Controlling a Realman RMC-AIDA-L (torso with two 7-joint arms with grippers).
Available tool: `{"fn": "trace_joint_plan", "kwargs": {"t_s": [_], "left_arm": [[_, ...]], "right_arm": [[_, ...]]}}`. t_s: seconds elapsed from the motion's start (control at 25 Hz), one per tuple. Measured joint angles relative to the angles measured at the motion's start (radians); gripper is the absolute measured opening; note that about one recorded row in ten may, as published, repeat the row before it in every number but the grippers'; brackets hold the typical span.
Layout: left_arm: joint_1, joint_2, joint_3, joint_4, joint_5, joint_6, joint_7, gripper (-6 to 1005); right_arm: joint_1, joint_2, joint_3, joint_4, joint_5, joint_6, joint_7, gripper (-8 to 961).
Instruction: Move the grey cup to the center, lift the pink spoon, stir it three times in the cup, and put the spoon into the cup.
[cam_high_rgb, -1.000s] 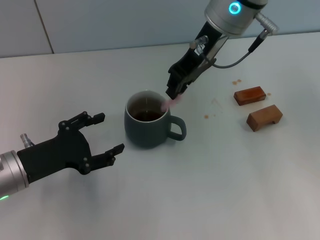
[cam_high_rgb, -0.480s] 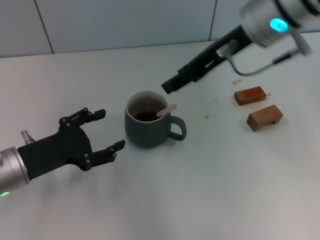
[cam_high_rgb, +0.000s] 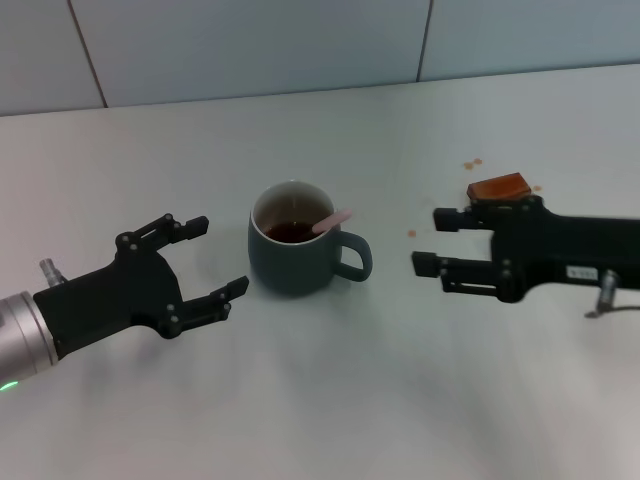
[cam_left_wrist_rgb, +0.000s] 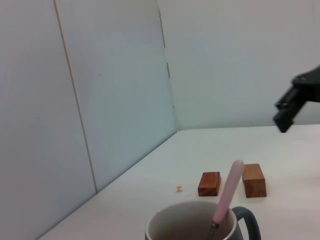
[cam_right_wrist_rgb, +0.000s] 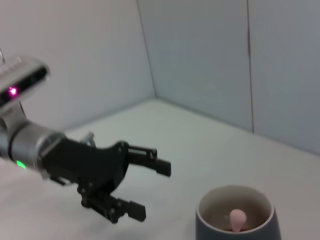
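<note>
The grey cup (cam_high_rgb: 298, 250) stands upright near the middle of the white table (cam_high_rgb: 330, 400), its loop handle turned toward the robot's right and dark brown liquid showing inside its pale interior. The pink spoon (cam_high_rgb: 331, 221) rests in the cup, bowl down in the liquid, its pale pink handle leaning on the rim on the handle side and jutting just past it. No gripper touches it. The left gripper (cam_high_rgb: 205, 262) hovers low just beside the cup on the robot's left, its black fingers spread wide and holding nothing. The right gripper (cam_high_rgb: 432, 240) hangs on the opposite side, a little farther from the cup, its fingers parted and pointing toward the mug's handle, likewise empty. A brown wooden block (cam_high_rgb: 498, 187) peeks out just behind the right gripper; the left wrist view shows a second block (cam_left_wrist_rgb: 253, 180) close beside it. Small brown spots (cam_high_rgb: 472, 162) mark the table near the blocks.
</note>
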Motion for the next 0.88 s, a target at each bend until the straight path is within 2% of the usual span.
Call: {"fn": "trace_joint_plan", "kwargs": {"t_s": [0.12, 0.28, 0.88], "left_arm": [[-0.002, 0.000, 0.001, 0.000, 0.000, -0.001, -0.010, 836], [-0.004, 0.000, 0.003, -0.002, 0.000, -0.002, -0.011, 836], [-0.016, 0.000, 0.000, -0.011, 0.002, -0.005, -0.024, 836]], "right_arm": [[-0.018, -0.001, 0.014, 0.105, 0.083, 0.022, -0.129, 659], [-0.011, -0.002, 0.017, 0.180, 0.096, 0.069, -0.186, 671], [0.001, -0.003, 0.011, 0.201, 0.093, 0.080, -0.194, 718]]}}
